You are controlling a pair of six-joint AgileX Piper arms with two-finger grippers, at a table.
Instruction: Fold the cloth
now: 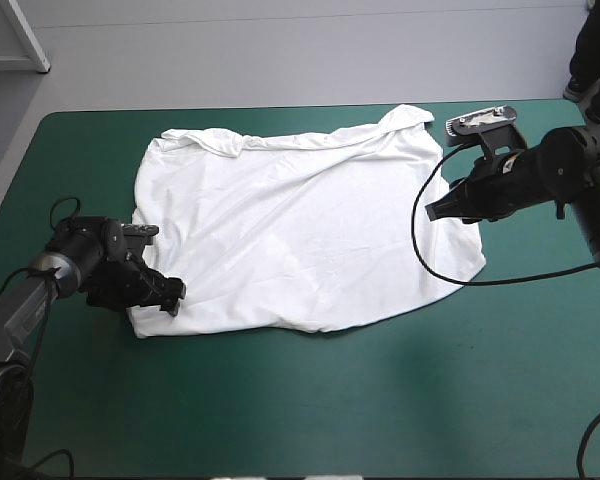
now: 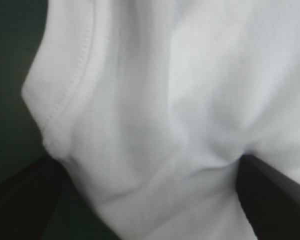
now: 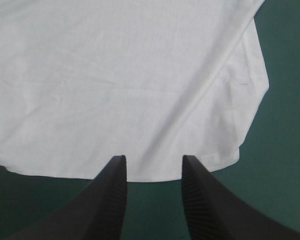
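Note:
The white T-shirt (image 1: 300, 230) lies spread flat across the middle of the teal-green table, with its far edge rumpled. My left gripper (image 1: 172, 295) sits low at the shirt's near-left corner. In the left wrist view the left gripper (image 2: 147, 165) is open, and a hemmed fold of the T-shirt (image 2: 155, 100) bulges between its fingers. My right gripper (image 1: 432, 212) hovers at the shirt's right side. In the right wrist view the right gripper (image 3: 153, 162) is open over the T-shirt's (image 3: 120, 85) edge, with both the shirt and the teal-green cover between its fingers.
A broad strip of teal-green cover (image 1: 330, 400) runs between the shirt and the table's front edge. Narrower strips of cover show to the left and right of the shirt.

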